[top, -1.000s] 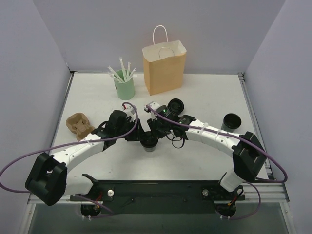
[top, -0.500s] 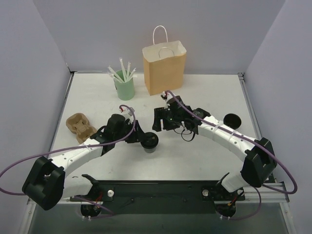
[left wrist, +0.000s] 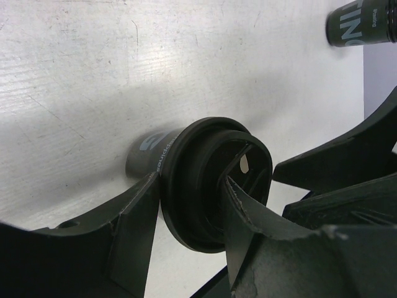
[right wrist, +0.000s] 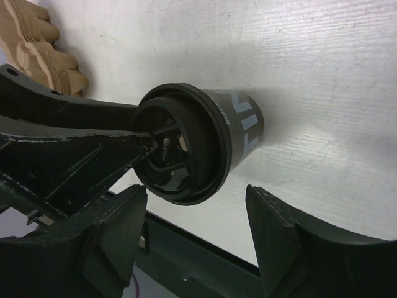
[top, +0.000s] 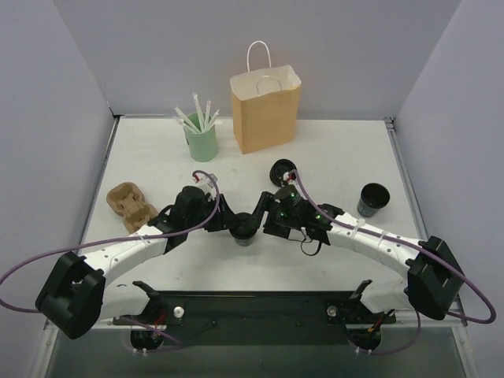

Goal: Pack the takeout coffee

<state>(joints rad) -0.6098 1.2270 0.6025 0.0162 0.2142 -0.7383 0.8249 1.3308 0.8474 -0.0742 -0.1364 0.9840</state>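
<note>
The takeout coffee [top: 244,230] is a small black cup with a black lid, standing on the table between my two arms. In the left wrist view the takeout coffee [left wrist: 205,180] has one of my fingers [left wrist: 133,230] against the outside of the lid rim and the other across the lid's recessed top. My left gripper [top: 235,224] is shut on it. My right gripper [top: 266,219] is open just right of the cup. In the right wrist view the cup [right wrist: 198,143] sits above the wide gap of the right gripper [right wrist: 195,242], not touching it.
A brown paper bag [top: 265,110] stands open at the back. A mint-green cup of straws [top: 201,140] is to its left. A brown pulp carrier [top: 127,201] lies at the left. A stack of black lids is behind my right gripper [top: 282,171] and another black cup is at the right [top: 372,198].
My right gripper swung back toward the bag, then came forward and down again to just right of the cup. My left gripper stayed on the cup.
</note>
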